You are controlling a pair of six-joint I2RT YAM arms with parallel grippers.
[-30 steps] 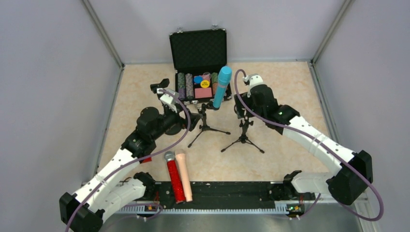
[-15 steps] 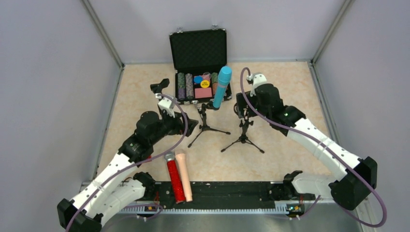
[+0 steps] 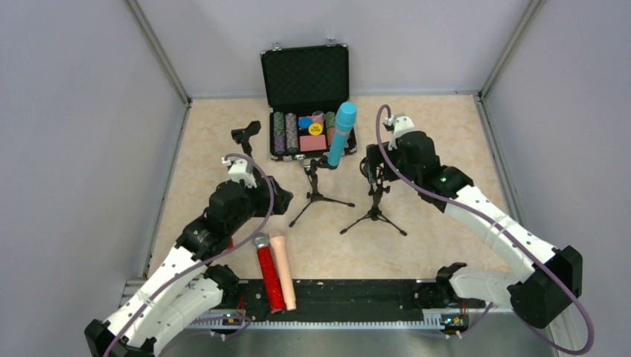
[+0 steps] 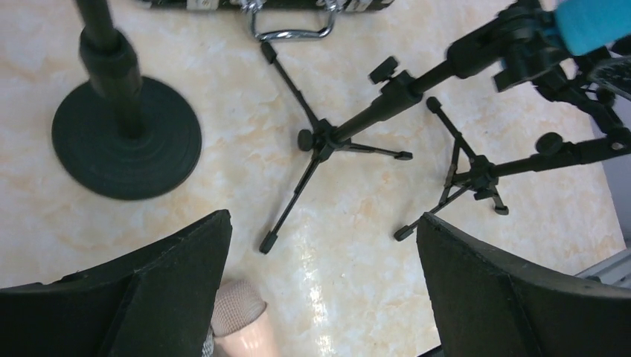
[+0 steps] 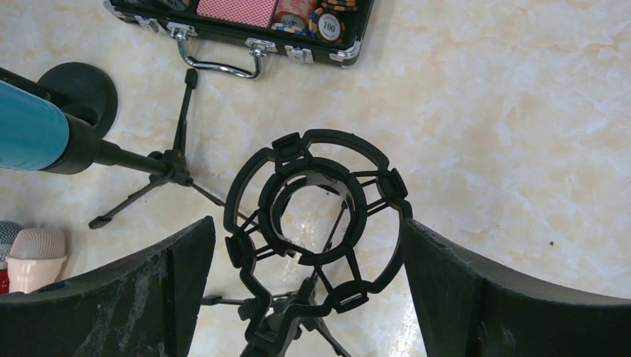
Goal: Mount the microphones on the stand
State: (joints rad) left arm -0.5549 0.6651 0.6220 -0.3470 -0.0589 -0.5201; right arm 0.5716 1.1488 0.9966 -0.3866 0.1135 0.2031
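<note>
Top view: one down, two to go. The blue mic [image 3: 342, 134] stands clipped on the left tripod [image 3: 316, 195], mid-surface [image 3: 446, 126], just in front of the case [image 3: 305, 74] at the far edge. The red mic [image 3: 268, 271] and beige mic [image 3: 283, 268] lie side by side, touching, at the near edge, neither one mounted. The right tripod [image 3: 374, 210] and the round stand [image 3: 245, 135] toward the far left corner both carry nothing. The left hand [image 3: 278, 198] hangs spread and empty between the lying mics and the left tripod. The right hand [image 3: 370, 167] sits at the right tripod's top.

Left wrist: fingers wide apart, only bare surface and tripod legs between them. The beige mic's head [image 4: 236, 309] peeks in just beside one finger. My call is that a pick-up there comes next.

Right wrist: fingers spread wide on either side of the right tripod's ring mount [image 5: 335, 136], not touching it as far as I can tell. The mount is empty, ready for a mic.
</note>
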